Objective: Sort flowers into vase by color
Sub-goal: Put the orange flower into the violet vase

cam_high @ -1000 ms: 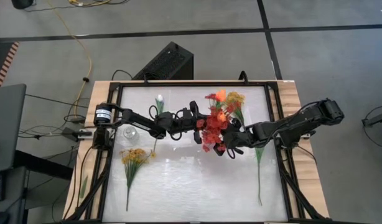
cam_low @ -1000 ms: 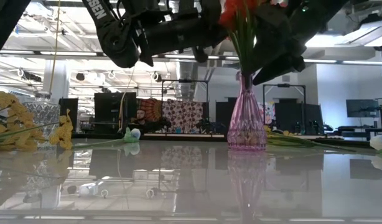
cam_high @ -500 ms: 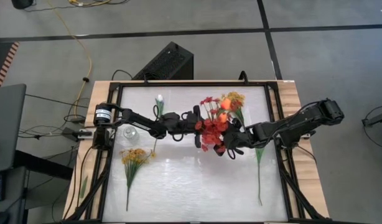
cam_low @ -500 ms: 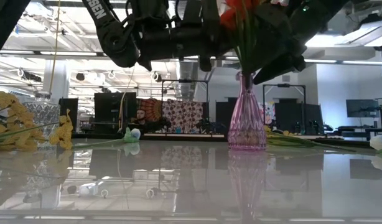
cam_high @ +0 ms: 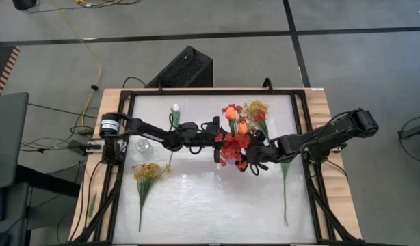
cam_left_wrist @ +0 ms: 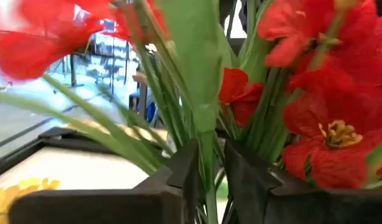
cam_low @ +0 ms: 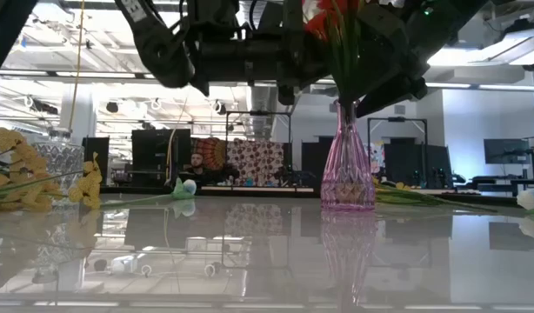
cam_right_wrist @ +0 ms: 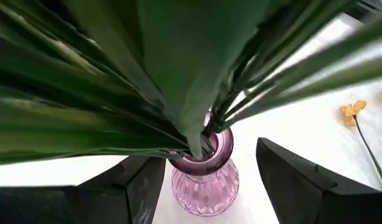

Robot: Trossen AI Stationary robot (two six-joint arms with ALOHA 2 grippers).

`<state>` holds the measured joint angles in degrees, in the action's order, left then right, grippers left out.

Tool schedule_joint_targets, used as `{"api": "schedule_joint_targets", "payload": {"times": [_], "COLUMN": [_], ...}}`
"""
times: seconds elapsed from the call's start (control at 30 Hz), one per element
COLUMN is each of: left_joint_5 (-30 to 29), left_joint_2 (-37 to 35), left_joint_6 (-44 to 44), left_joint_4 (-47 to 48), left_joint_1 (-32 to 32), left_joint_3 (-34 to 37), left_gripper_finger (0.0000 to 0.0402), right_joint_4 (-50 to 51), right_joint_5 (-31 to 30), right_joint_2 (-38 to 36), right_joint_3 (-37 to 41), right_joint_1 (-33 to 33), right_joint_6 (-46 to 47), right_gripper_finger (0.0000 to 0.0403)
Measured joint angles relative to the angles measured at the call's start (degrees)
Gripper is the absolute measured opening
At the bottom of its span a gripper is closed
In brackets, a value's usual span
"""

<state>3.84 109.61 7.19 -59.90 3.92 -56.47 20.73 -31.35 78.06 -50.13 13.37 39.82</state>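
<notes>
Gleaming white table (cam_high: 217, 205), workshop room behind

The vase (cam_low: 347, 169) is translucent pink with a faceted, ribbed pattern. It holds red blossom sprays (cam_high: 232, 145) and orange tulip buds (cam_high: 241, 126) on green stems (cam_left_wrist: 206, 130). A yellow spray (cam_high: 148, 171) and a white tulip bud (cam_high: 175, 108) lie on the glossy white counter (cam_high: 210, 198), framed in black. Both hands are dark.

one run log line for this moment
left hand: opening around green stem | right hand: open around pink vase | red flowers: in vase
</notes>
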Motion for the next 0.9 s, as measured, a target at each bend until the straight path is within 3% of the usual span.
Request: {"api": "schedule_joint_targets", "payload": {"times": [0.23,0.47,0.63,0.9], "left_joint_5": [0.5,0.7,0.6,2.0], "left_joint_2": [-8.7,-18.0,-22.1,-22.4], "left_joint_6": [-3.6,-10.3,-14.0,-14.9], "left_joint_4": [21.9,41.5,41.3,41.7], "left_joint_1": [0.5,0.5,0.5,0.6], "left_joint_3": [0.0,0.0,0.1,0.0], "left_gripper_finger": [0.0122,0.0133,0.0133,0.0133], "right_joint_4": [0.2,0.8,1.2,1.3], "right_joint_5": [0.0,-0.1,-0.3,-0.2], "right_joint_2": [0.0,0.0,0.0,0.0], "right_joint_3": [0.0,0.0,0.0,0.0], "right_joint_1": [0.0,-0.1,-0.1,-0.4], "right_joint_6": [0.1,0.2,0.2,0.2], "right_gripper_finger": [0.0276,0.0276,0.0276,0.0276]}}
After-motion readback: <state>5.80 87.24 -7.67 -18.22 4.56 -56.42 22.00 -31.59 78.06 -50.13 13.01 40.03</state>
